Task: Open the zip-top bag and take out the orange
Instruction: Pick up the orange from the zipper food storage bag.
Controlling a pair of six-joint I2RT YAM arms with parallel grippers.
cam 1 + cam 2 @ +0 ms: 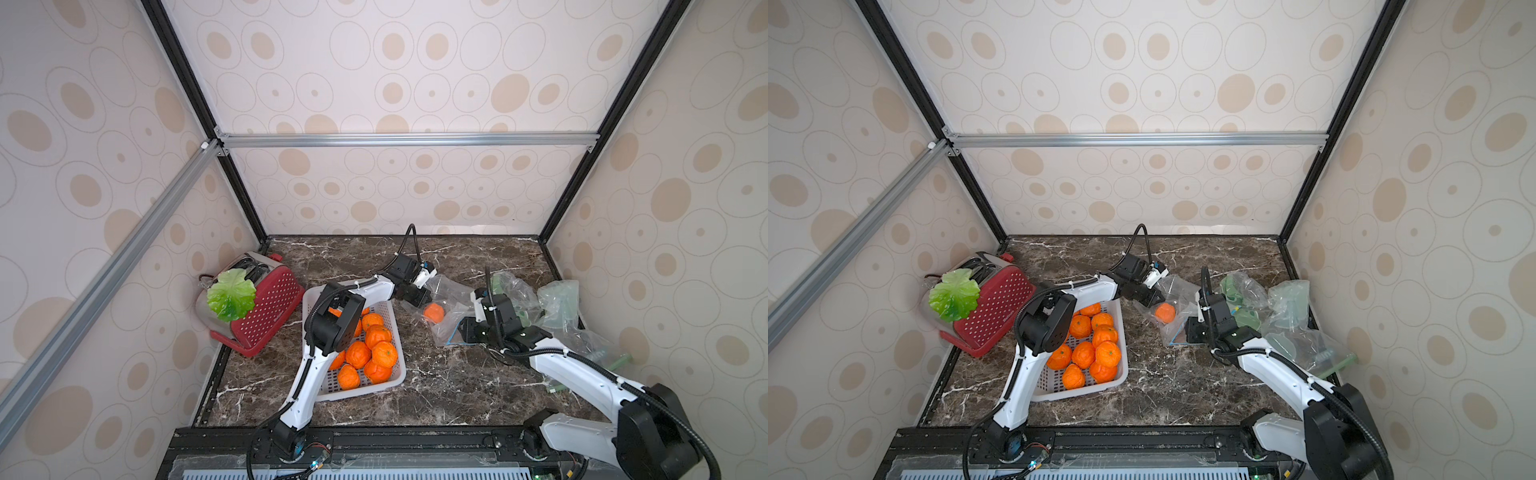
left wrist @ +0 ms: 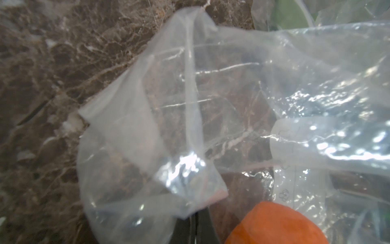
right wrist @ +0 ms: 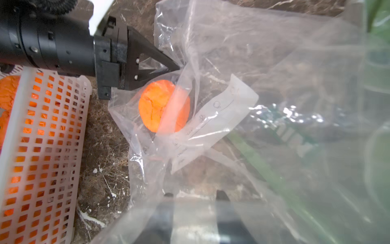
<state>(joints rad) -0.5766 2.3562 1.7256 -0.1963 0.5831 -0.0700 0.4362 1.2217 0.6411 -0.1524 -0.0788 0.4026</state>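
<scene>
The left gripper (image 3: 178, 68) is pinched shut on a fold of the zip-top bag (image 3: 221, 52), at the end away from its blue zip edge (image 1: 452, 334). Just beside those tips, the orange (image 3: 163, 105) lies inside the bag. The bag's long axis runs from that pinch toward the right gripper (image 3: 194, 195), whose jaws stand apart at the mouth end under draped film. The right gripper is likely best placed to reach in along that line.
</scene>
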